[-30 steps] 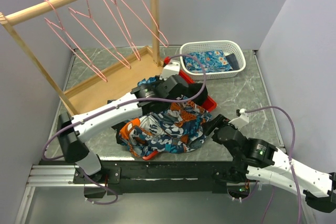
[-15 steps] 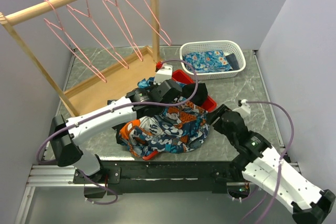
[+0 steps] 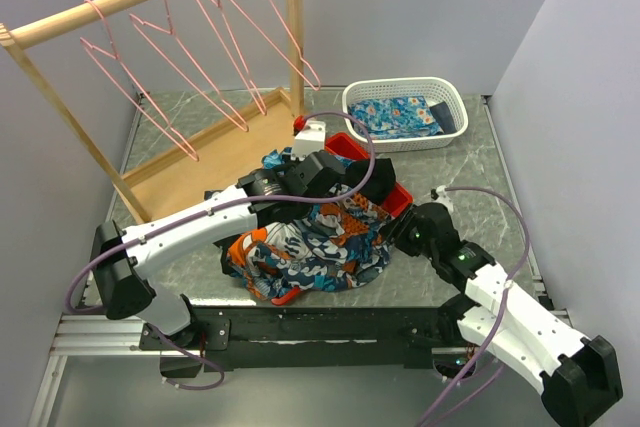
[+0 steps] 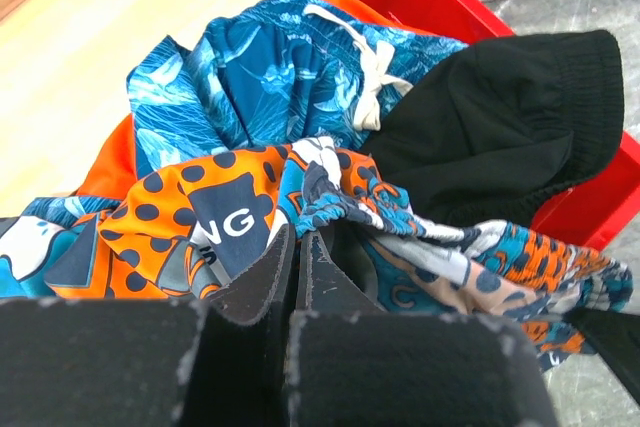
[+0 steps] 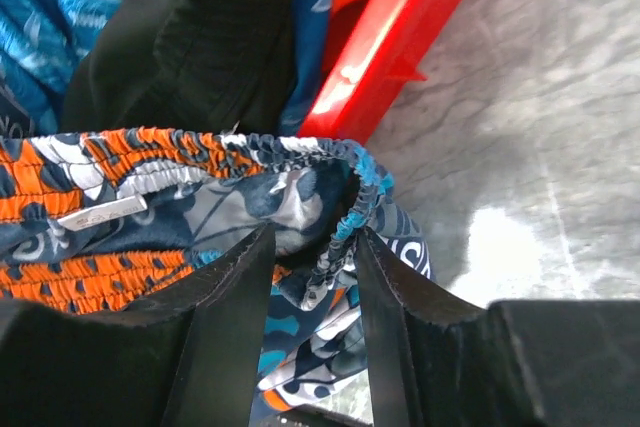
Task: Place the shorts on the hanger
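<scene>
The shorts [image 3: 310,247], printed in navy, teal, orange and white, lie heaped at the table's front middle. My left gripper [image 3: 304,177] is shut on a fold of the shorts [image 4: 330,197] near the waistband. My right gripper [image 3: 400,237] is open at the heap's right edge, with the elastic waistband [image 5: 350,217] lying between its fingers [image 5: 235,277]. Several pink wire hangers [image 3: 195,67] hang from the wooden rail at the back left, far from both grippers.
A red bin [image 3: 385,182] holds a black garment [image 4: 500,127] and teal leaf-print cloth [image 4: 260,77]. A white basket [image 3: 405,117] with a folded floral cloth stands at the back right. The wooden rack base [image 3: 215,157] lies back left.
The right arm swung in towards the heap, and its open gripper now straddles the waistband. The left gripper barely moved, still holding the fabric.
</scene>
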Robot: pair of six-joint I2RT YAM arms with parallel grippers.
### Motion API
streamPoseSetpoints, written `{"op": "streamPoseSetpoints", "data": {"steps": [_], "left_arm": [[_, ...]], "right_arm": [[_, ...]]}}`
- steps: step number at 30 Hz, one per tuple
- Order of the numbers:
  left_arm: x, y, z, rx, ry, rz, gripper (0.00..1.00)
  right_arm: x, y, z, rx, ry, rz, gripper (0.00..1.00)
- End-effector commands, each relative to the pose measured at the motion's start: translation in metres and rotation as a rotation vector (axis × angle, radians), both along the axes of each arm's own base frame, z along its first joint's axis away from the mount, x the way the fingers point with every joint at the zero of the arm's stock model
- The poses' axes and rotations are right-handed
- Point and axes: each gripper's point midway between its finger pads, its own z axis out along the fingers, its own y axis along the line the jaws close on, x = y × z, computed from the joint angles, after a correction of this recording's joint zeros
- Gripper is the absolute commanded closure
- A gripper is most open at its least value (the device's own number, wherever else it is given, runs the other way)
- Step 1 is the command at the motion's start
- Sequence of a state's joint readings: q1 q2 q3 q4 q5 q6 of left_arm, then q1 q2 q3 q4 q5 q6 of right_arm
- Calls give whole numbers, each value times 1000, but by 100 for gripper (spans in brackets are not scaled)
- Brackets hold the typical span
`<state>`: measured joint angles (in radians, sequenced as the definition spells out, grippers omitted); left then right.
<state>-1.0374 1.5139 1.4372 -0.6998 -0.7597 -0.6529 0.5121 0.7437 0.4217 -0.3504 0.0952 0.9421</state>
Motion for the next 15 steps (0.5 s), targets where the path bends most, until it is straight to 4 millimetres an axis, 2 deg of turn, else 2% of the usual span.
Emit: {"op": "streamPoseSetpoints", "data": {"steps": [1, 4, 5, 7, 12, 15], "left_arm": [[6, 11, 38, -89, -88, 66, 99], [5, 14, 47, -115, -108, 77, 99], [5, 14, 49, -124, -114, 80, 99], [4, 15, 53, -141, -123, 75, 99], [2, 18, 52, -146, -123, 75, 99], [1, 18, 51, -150, -120, 73, 99]], "right_arm": [[0, 15, 11, 58, -30, 69, 54], [0, 2, 7, 0, -21, 35, 48], [1, -5, 6, -26, -22, 7, 41], [0, -11, 1, -37, -12, -14, 38], [4, -8, 2, 1, -26, -26, 36], [8, -5, 7, 9, -31, -22, 42]]}}
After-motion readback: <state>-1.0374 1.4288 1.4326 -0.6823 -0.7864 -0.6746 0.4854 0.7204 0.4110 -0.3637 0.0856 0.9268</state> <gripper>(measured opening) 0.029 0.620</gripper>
